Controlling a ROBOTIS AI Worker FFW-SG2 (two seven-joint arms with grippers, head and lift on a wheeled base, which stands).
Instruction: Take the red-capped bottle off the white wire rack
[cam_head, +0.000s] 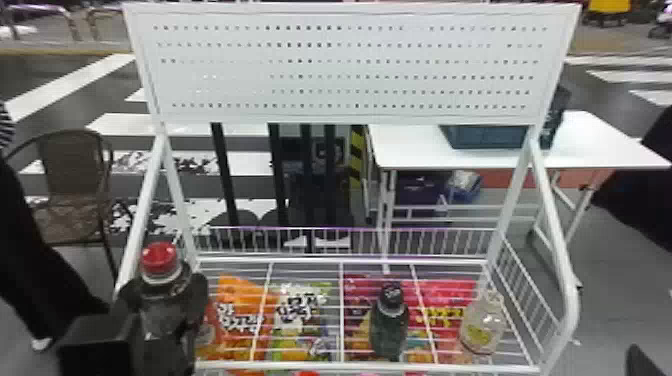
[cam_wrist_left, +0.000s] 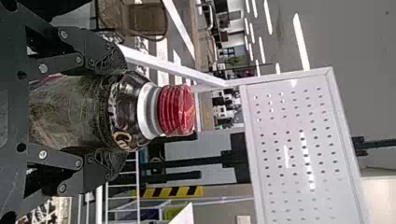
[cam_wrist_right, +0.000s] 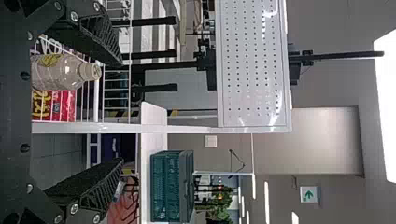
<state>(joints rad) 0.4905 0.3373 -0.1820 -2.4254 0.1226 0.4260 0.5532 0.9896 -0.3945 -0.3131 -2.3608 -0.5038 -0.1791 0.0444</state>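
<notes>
Left gripper (cam_head: 163, 300), nearest, at 8 o'clock on the white wire rack (cam_head: 342, 367), pinching the red-capped bottle (cam_wrist_left: 126, 109) between both fingers, bottle upright, cap up, long axis running across the fingers. Looks lifted, base hidden; the rack's side post (cam_head: 145, 200) rises at 11 o'clock from the cap and the shelf spreads toward 3, so the exit probably wants height, then a pull back toward 6. Right gripper (cam_wrist_right: 119, 112), farther from it, spread and empty, clear bottle (cam_head: 482, 322) at 4 o'clock on the rack.
</notes>
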